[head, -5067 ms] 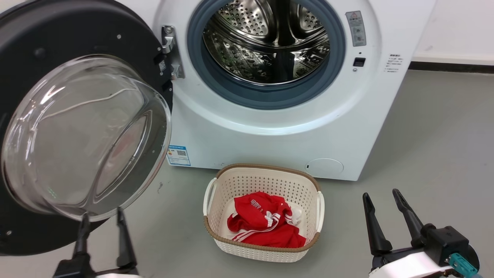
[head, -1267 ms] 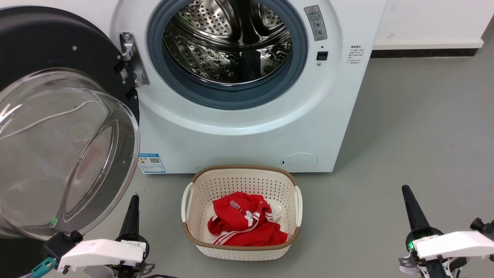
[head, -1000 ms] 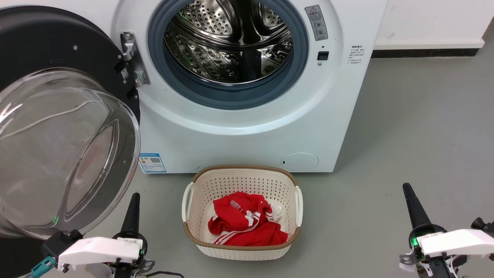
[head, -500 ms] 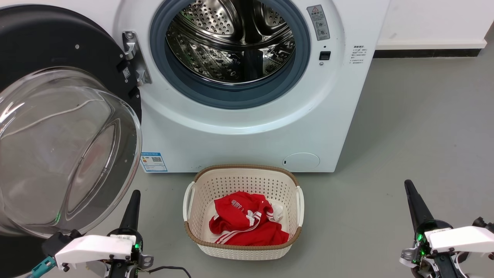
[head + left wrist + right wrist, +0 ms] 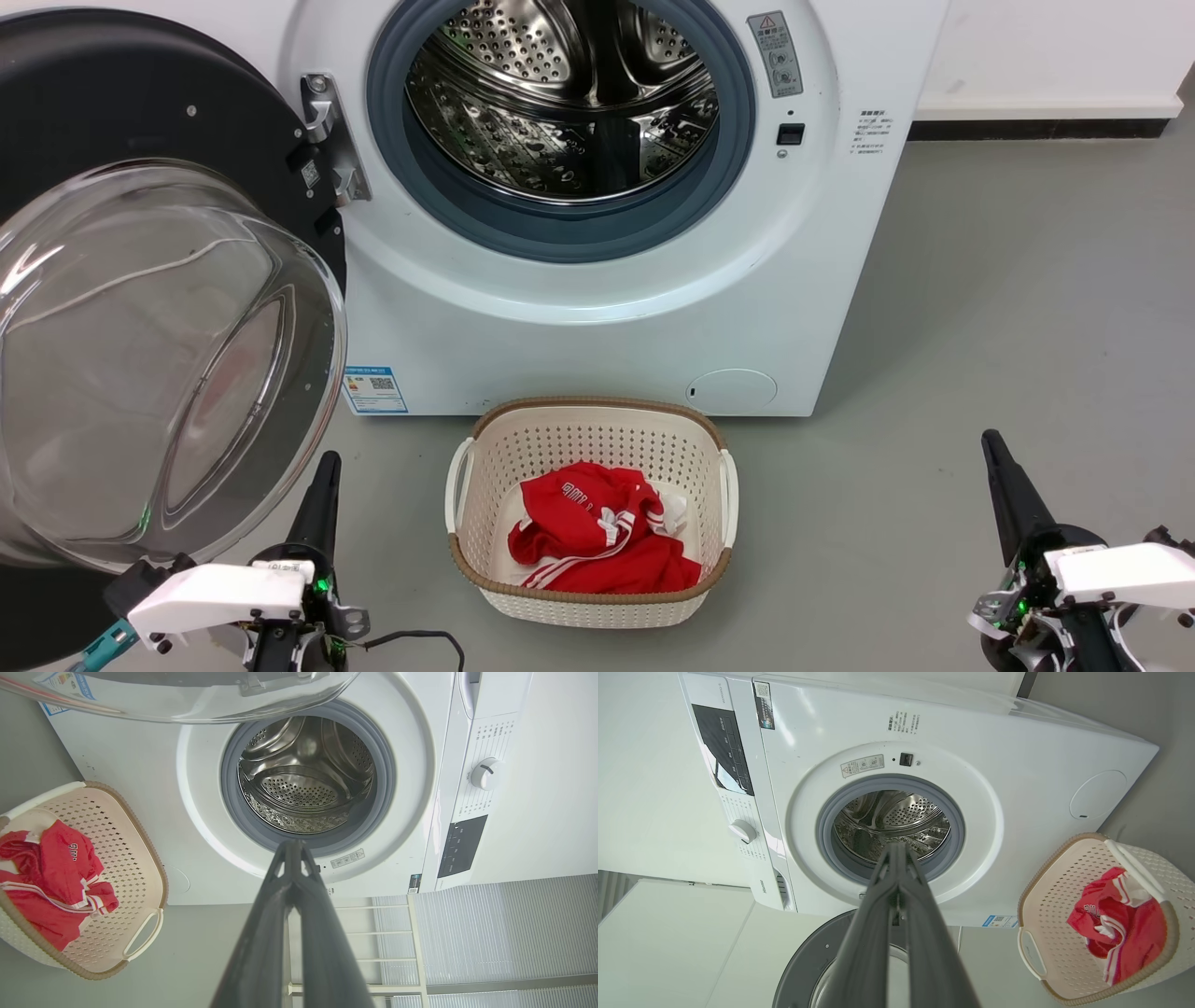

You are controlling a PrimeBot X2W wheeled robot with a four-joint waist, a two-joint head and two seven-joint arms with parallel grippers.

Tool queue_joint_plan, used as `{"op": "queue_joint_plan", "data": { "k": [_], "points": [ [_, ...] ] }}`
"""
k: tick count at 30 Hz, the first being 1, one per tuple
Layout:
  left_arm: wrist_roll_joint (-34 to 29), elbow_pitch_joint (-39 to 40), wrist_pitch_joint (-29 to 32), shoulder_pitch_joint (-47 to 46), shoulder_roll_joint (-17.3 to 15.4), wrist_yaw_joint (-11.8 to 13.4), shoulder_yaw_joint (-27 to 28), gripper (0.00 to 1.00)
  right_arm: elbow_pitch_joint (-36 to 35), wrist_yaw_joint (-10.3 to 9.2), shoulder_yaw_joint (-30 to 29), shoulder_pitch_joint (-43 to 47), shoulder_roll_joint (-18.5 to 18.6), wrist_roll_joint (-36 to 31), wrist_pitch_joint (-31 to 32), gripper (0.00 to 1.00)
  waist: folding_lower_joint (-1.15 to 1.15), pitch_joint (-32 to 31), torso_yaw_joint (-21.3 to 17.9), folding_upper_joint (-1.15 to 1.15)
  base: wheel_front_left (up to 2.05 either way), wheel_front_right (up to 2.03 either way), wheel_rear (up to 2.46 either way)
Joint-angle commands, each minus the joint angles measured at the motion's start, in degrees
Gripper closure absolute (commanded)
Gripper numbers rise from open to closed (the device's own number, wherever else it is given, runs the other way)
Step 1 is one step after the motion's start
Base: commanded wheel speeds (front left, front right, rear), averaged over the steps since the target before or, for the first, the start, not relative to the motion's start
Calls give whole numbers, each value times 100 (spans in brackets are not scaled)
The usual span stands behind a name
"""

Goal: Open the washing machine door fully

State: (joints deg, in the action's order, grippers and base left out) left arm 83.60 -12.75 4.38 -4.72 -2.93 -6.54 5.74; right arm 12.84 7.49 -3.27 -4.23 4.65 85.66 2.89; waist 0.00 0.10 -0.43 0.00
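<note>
The washing machine [image 5: 579,345] stands white ahead of me, its steel drum [image 5: 569,103] exposed. Hinged at the drum's left, the washing machine door [image 5: 112,103] is swung wide, a black disc whose clear glass bowl [image 5: 159,364] bulges toward me. Low beside the bowl's lower edge, my left gripper [image 5: 327,464] is shut on nothing and apart from the door. Far off at the lower right, my right gripper [image 5: 991,443] is shut and empty too. The left wrist view has shut fingertips [image 5: 293,845] and the bowl [image 5: 187,700]. The right wrist view shows closed fingertips [image 5: 896,847] over the drum opening.
A cream perforated basket [image 5: 590,415] holding a red garment [image 5: 597,541] sits on the grey floor right before the machine, between my arms. A white wall with a dark skirting [image 5: 1036,129] runs behind at the right. Bare floor spreads right of the machine.
Five seconds ago both grippers stood open, the left one's fingers just under the glass bowl. Now both are shut. Over the last second the view only drifted slightly.
</note>
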Motion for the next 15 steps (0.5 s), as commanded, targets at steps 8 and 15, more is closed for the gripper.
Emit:
{"op": "queue_joint_plan", "data": {
  "k": [8,15],
  "points": [
    [416,-64,106,-136,-10,-61,46,100,51,0,-57,-165,-9,416,96,100,0,3,17,0,0,0,0],
    [714,-114,183,-181,-8,-101,71,100,92,0,-92,-196,-20,703,168,100,0,6,32,0,0,0,0]
  ]
}}
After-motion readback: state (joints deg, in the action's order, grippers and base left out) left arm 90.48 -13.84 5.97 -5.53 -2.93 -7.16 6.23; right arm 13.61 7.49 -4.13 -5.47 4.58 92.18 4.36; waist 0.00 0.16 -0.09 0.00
